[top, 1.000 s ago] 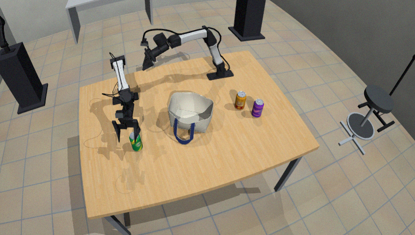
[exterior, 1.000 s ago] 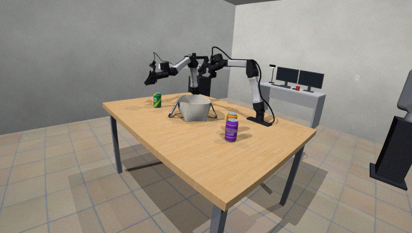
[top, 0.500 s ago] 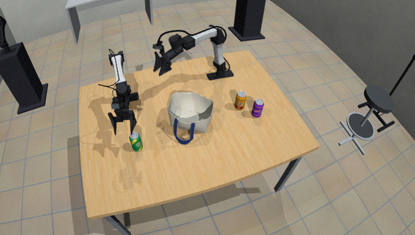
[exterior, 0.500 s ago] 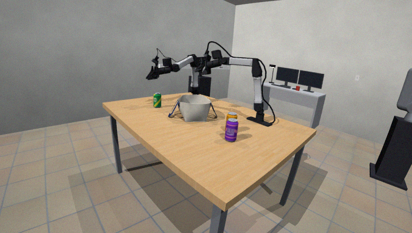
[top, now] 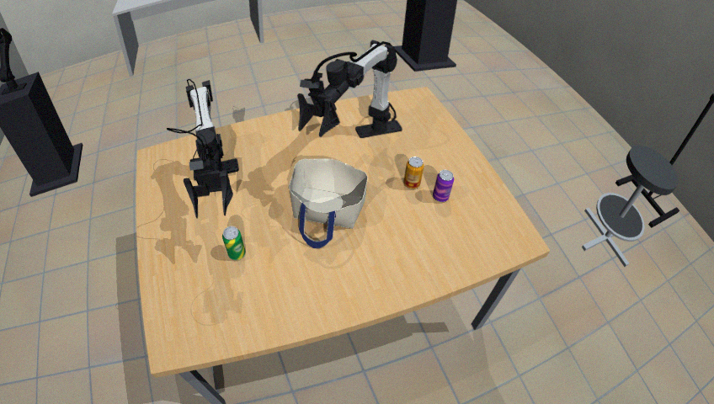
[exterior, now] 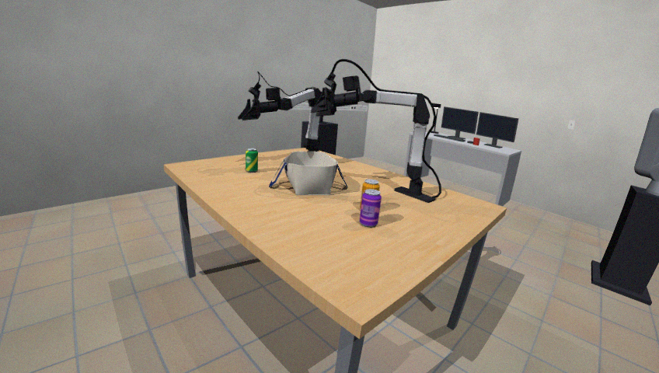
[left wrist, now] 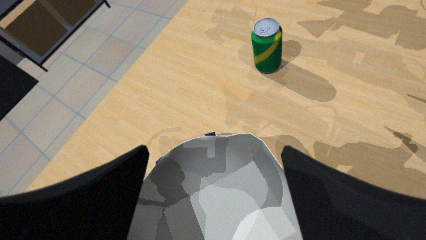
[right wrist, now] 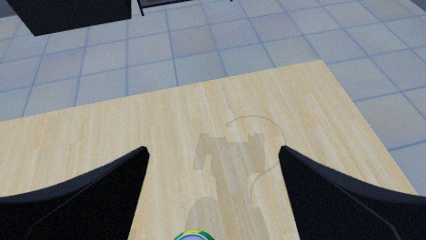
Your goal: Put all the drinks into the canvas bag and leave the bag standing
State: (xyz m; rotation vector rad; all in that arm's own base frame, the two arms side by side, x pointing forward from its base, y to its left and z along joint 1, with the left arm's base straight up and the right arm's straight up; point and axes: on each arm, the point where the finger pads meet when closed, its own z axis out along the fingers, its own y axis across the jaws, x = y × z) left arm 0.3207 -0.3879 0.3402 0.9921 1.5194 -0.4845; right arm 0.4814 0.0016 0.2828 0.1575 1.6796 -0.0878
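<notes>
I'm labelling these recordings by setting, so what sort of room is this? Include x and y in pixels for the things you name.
Probably a lab or workshop: two robot arms stand on a wooden table (top: 350,295) (exterior: 295,231), a desk (exterior: 467,157) with monitors (exterior: 458,120) is by the wall, and a round stool (top: 651,169) stands nearby.

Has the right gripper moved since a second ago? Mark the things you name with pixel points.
Yes. In the top view, the right gripper (top: 210,215) (exterior: 241,118) (right wrist: 213,149) has pulled back from the green can (top: 234,246) (exterior: 251,160) (left wrist: 267,54) (right wrist: 194,232), up the picture; its fingertips no longer overlap it.
</notes>
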